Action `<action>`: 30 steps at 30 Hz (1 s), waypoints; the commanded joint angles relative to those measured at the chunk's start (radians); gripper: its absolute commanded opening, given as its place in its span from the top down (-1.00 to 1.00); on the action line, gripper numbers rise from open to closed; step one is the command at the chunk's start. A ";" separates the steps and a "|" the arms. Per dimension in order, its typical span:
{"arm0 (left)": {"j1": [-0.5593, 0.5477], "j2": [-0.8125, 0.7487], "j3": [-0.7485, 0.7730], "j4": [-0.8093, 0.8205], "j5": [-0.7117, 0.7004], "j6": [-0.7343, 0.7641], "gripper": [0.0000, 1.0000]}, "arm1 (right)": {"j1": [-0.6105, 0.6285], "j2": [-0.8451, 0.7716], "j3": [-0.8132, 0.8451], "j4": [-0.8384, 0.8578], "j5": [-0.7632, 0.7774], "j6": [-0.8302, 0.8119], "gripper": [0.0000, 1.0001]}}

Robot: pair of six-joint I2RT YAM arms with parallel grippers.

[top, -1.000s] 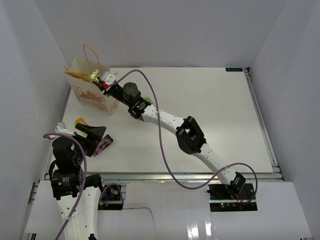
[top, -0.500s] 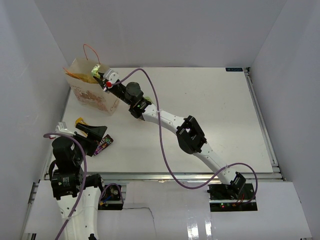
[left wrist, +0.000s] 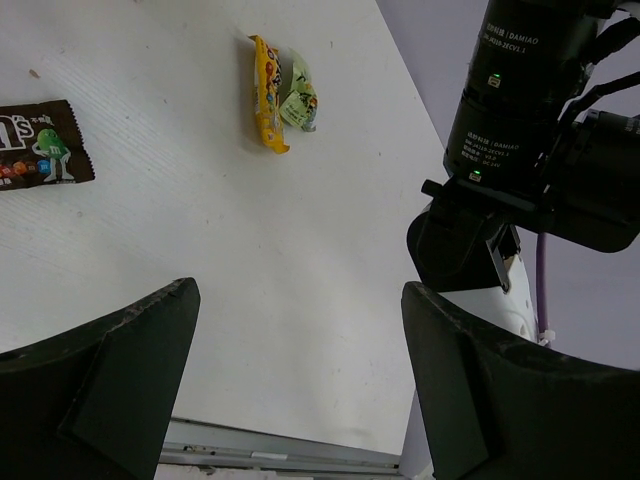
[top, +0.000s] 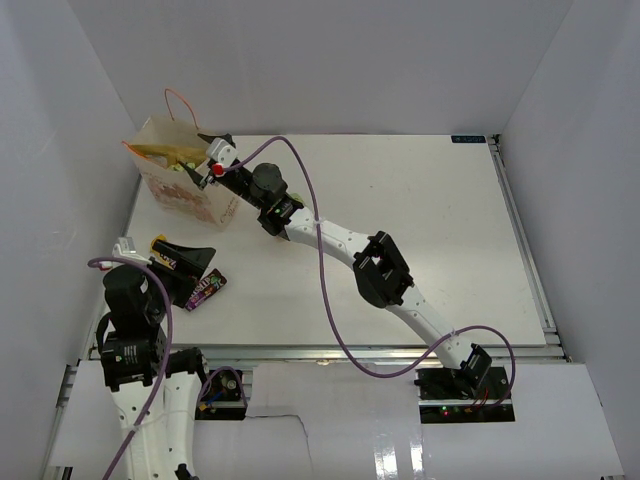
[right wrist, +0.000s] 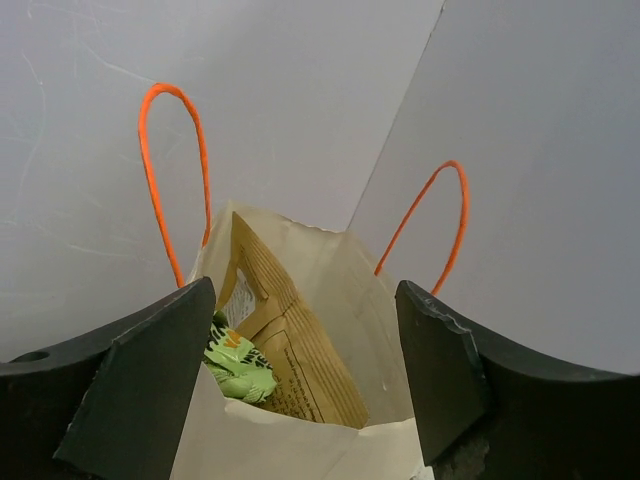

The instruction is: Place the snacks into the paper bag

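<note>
Currently the paper bag (right wrist: 350,290), creased cream paper with thin orange string handles (right wrist: 172,150), stands open at the table's (top: 400,200) far left corner. A crinkled green packet (right wrist: 238,362) inside is partly hidden by a folded panel. Right gripper (right wrist: 305,345) fingers are spread and empty at the bag's mouth. Left gripper (left wrist: 300,330) is likewise spread and empty. Ahead of it lie a glossy brown candy pack (left wrist: 40,145), cut off by the frame edge, a yellow packet (left wrist: 268,95) and a green pouch (left wrist: 298,98).

fingers (right wrist: 130,400): spread apart, flanking paper bag (right wrist: 345,300) mouth | green packet (right wrist: 238,366): inside bag | orange handles (right wrist: 148,150): upright
</note>
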 commanded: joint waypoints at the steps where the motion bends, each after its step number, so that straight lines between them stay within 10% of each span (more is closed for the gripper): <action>1: 0.003 0.002 0.034 0.022 0.019 0.008 -0.84 | -0.006 -0.006 0.044 0.060 -0.014 -0.003 -0.58; 8: 0.003 0.015 0.030 0.026 0.030 0.017 -0.84 | -0.021 -0.077 0.018 0.025 -0.025 0.023 -0.73; 12: 0.003 0.083 0.010 0.026 0.059 0.065 -0.82 | -0.102 -0.255 -0.149 -0.054 -0.288 0.093 -0.92; 19: -0.031 0.377 -0.068 0.231 0.184 0.070 -0.71 | -0.278 -0.559 -0.356 -0.726 -0.699 0.026 -0.96; 26: -0.581 0.761 0.039 0.402 -0.236 -0.103 -0.79 | -0.476 -0.828 -0.839 -1.167 -0.707 -0.164 -0.99; 30: -0.687 0.978 0.100 0.465 -0.445 -0.172 -0.81 | -0.619 -1.007 -1.166 -1.160 -0.683 -0.143 -1.00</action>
